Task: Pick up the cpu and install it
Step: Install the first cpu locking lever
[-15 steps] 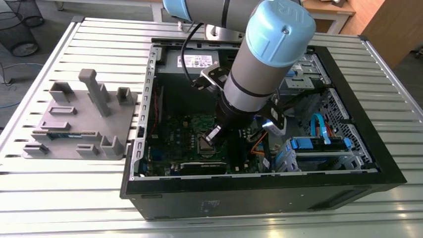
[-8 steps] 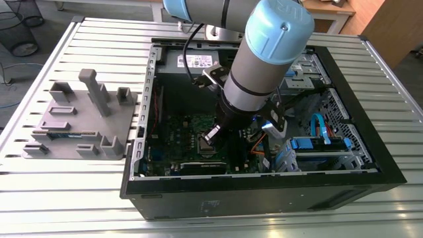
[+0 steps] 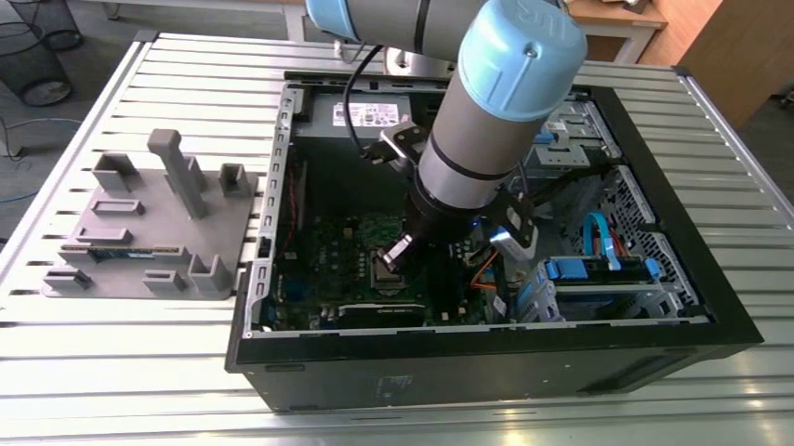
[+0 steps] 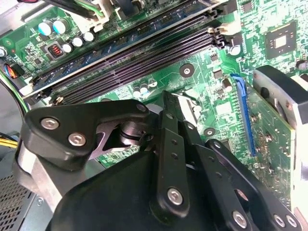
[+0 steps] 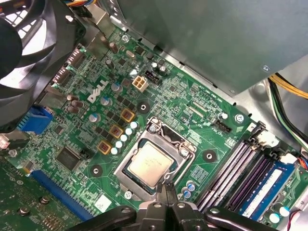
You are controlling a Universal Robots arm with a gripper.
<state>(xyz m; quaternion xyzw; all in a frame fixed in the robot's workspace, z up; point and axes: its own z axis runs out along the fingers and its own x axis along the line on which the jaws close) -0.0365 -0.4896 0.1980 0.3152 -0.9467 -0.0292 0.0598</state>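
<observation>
- At the exterior view's left, a grey fixture tray (image 3: 137, 279) sits on the slatted tabletop (image 3: 149, 362). A long, thin green-blue stick (image 3: 118, 250) lies in it, and that is not the task's part.
- In the middle stands the open computer case (image 3: 496, 367), with the green motherboard (image 3: 341, 242) lying flat inside. The arm (image 3: 490, 121) reaches down into the case over the board.
- The tool (image 5: 166, 191) hangs just beside the near edge of the socket frame (image 5: 185, 144). In the first wrist view its fingertips (image 5: 169, 188) are clenched together with nothing between them.
- The cpu (image 5: 149, 165) lies flat and square inside that socket, silver top up. It is apart from the tool and nothing grips it.
- Judging from this, both the pick-up and the placing into the socket look done, because the chip sits level within the frame rather than tilted or off to one side.
- I cannot tell whether the metal frame is latched down over the chip, so the locking part of the install may be unfinished.
- Beside the socket run the dark memory slots (image 5: 236, 168). Further to the exterior view's right are the drive bays with their blue cables (image 3: 596, 237), well apart from the work.
</observation>
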